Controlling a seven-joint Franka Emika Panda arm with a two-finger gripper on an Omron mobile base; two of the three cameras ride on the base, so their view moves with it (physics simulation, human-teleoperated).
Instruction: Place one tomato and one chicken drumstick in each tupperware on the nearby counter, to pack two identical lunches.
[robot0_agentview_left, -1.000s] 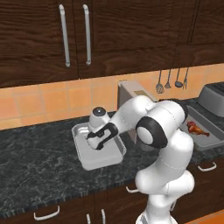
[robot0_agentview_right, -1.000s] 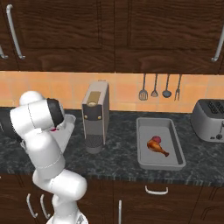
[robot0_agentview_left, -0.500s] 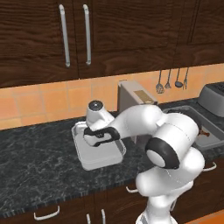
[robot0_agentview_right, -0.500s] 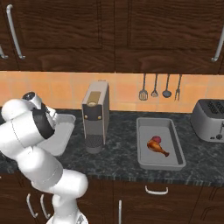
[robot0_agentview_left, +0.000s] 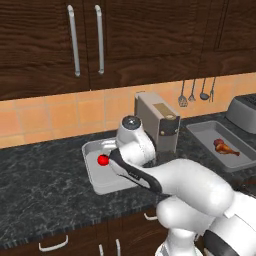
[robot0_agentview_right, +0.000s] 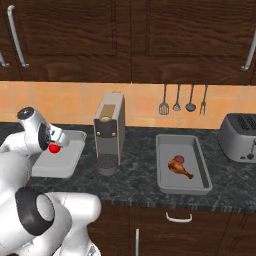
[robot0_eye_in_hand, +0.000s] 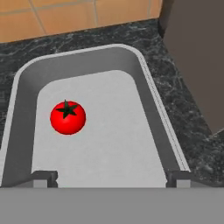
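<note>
You'll find no readable text, labels, brands or numbers on anything here, not in any view.

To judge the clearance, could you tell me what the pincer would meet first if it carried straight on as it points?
Probably the bare floor of the tupperware; the tomato lies off to one side of the open pincer.

The tomato (robot0_eye_in_hand: 67, 117) is lying in the left tupperware (robot0_eye_in_hand: 151, 105) on the tabletop (robot0_agentview_left: 45, 185), beside the coffee machine (robot0_agentview_right: 109, 131).
</note>
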